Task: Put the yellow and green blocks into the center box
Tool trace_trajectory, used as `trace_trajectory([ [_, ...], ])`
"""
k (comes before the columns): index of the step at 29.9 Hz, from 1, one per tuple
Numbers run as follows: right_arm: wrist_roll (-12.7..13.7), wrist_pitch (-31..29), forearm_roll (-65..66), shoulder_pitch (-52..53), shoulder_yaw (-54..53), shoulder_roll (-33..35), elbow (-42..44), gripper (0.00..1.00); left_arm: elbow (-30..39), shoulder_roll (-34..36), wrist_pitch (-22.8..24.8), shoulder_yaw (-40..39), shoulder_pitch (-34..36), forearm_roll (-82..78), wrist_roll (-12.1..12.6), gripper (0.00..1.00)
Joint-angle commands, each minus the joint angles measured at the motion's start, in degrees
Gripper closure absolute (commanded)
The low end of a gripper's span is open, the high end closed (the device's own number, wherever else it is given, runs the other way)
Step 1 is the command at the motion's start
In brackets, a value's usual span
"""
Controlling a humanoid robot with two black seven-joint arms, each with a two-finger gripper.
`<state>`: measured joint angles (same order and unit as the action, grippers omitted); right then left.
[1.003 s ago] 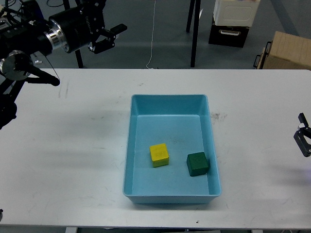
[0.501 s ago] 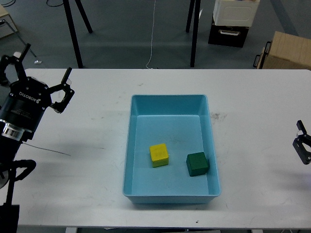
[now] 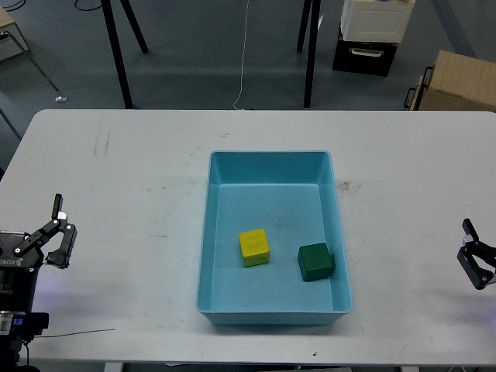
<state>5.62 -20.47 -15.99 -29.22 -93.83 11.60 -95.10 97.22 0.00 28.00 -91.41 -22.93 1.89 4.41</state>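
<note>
A light blue box [image 3: 271, 160] stands in the middle of the white table. A yellow block [image 3: 254, 247] and a green block [image 3: 315, 261] lie inside it, side by side near its front, a little apart. My left gripper [image 3: 56, 234] is at the far left edge, low over the table, open and empty, well away from the box. My right gripper [image 3: 474, 261] is at the far right edge, only partly in view, with nothing seen in it.
Beyond the table's far edge are black stand legs [image 3: 311, 54], a dark case with a white box on it [image 3: 369, 46] and a cardboard box [image 3: 457, 81] on the floor. A thin cable [image 3: 74, 333] lies near the table's front left.
My left arm has swung down from the far left back of the table to the front left edge. My right gripper has sunk slightly lower at the right edge. The blocks have not moved.
</note>
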Motion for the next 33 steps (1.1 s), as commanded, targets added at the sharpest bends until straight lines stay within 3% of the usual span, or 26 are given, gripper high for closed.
trace_trajectory([
  [1, 0.0, 0.0, 1.0, -1.9, 0.1, -2.5, -1.0, 0.00, -0.3, 0.0, 0.0, 0.9, -1.2, 2.1, 0.3, 0.00],
  [11, -0.1, -0.2, 1.4, -2.0, -1.9, -2.7, -1.1, 0.00, -0.5, 0.0, 0.0, 9.1, -0.9, 1.9, 0.4, 0.00],
  [18, -1.5, -0.2, 1.3, -2.0, -3.0, -3.0, -1.1, 0.00, -0.5, 0.0, 0.0, 9.2, -0.9, 1.8, 0.4, 0.00],
  [33, -1.5, 0.1, 1.5, -0.2, -1.1, -2.1, -0.9, 0.00, -0.3, 0.0, 0.0, 9.2, -1.1, 1.8, 0.4, 0.00],
])
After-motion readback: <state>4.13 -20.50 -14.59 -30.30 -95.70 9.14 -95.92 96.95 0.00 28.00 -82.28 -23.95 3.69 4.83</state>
